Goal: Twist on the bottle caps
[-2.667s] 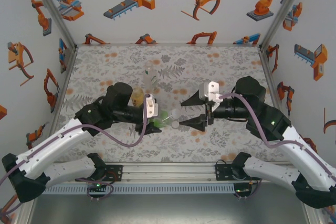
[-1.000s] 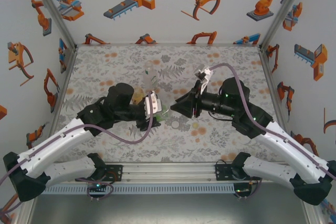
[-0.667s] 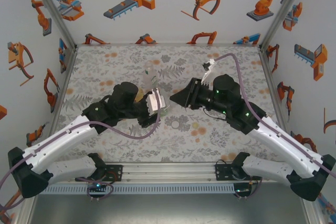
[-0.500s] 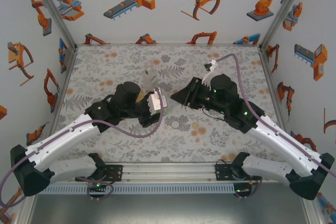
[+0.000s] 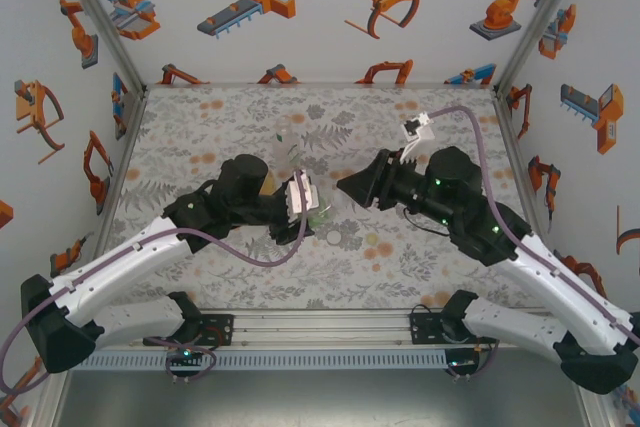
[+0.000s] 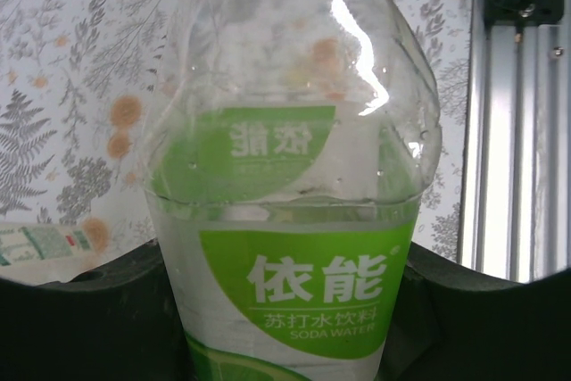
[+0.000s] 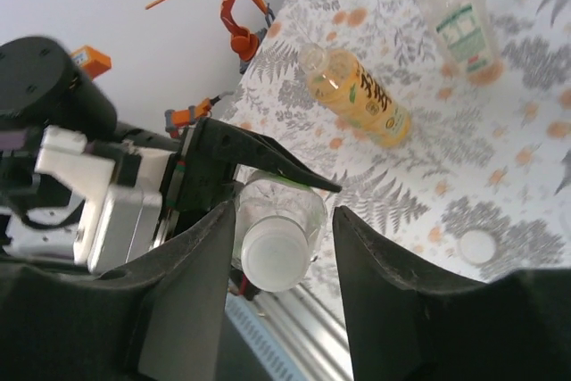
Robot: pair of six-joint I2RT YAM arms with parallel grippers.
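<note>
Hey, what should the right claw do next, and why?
Likely close the right claw on the white cap and twist it. Its jaws stand apart either side of the cap, which sits on the green bottle, and the left claw grips that bottle. Whether the cap is tight can't be told.

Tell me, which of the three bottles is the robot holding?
The green-labelled bottle, gripped in the left jaws and wearing a white cap. The amber bottle and clear bottle stand free on the table.
</note>
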